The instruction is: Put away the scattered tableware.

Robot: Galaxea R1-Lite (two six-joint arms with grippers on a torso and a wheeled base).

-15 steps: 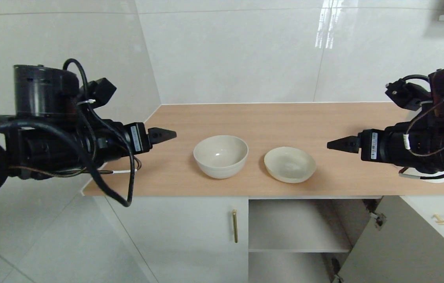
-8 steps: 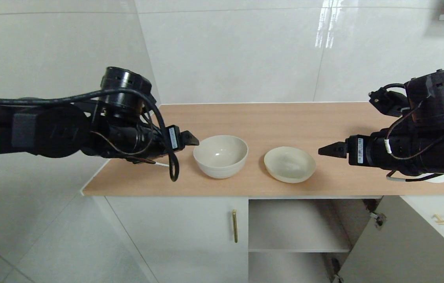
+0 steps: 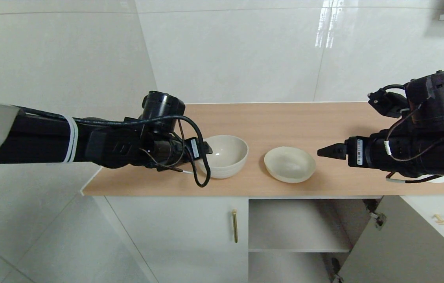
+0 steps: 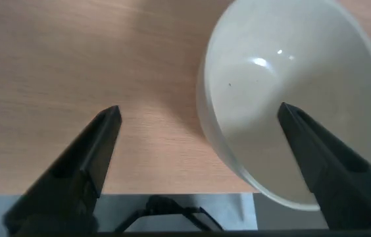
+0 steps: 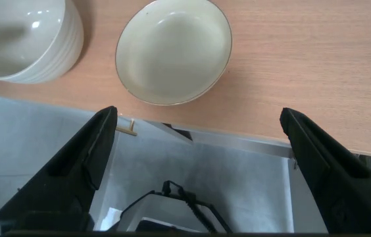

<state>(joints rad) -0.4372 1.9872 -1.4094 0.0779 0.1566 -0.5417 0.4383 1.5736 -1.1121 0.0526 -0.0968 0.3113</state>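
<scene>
While the left gripper [image 3: 207, 148] sits at the 9 o'clock rim of the bowl [image 3: 225, 155] in the head view, the step in hand looks like taking that bowl by its wall. Bowl and dish [image 3: 290, 164] stand side by side on the counter [image 3: 284, 118] near its front edge. The dish is at the bowl's 3 o'clock and just apart from it. The right gripper [image 3: 321, 152] hangs at the dish's 3 o'clock, near but not touching. Below the counter, at the dish's 6 o'clock, the cupboard [image 3: 296, 224] stands open, and both pieces likely belong there.

From the left wrist, the left gripper [image 4: 198, 110] has its jaws spread, straddling the bowl [image 4: 291, 99] wall: one finger over the inside, the other outside over bare counter. Whether either pad touches the wall is hard to tell at this angle. To grip well, go down until the pads cover a good depth of wall, then close squarely. The glazed curve will likely be slick, so a shallow pinch at the lip could let the bowl swing or slip. Lift straight before turning toward the cupboard, and mind the dish close alongside.

From the right wrist, the right gripper [image 5: 197, 113] has its jaws spread wide with nothing in them. The dish [image 5: 173, 52] lies ahead of the gap, unheld. Its low flared rim would call for a flatter approach.
</scene>
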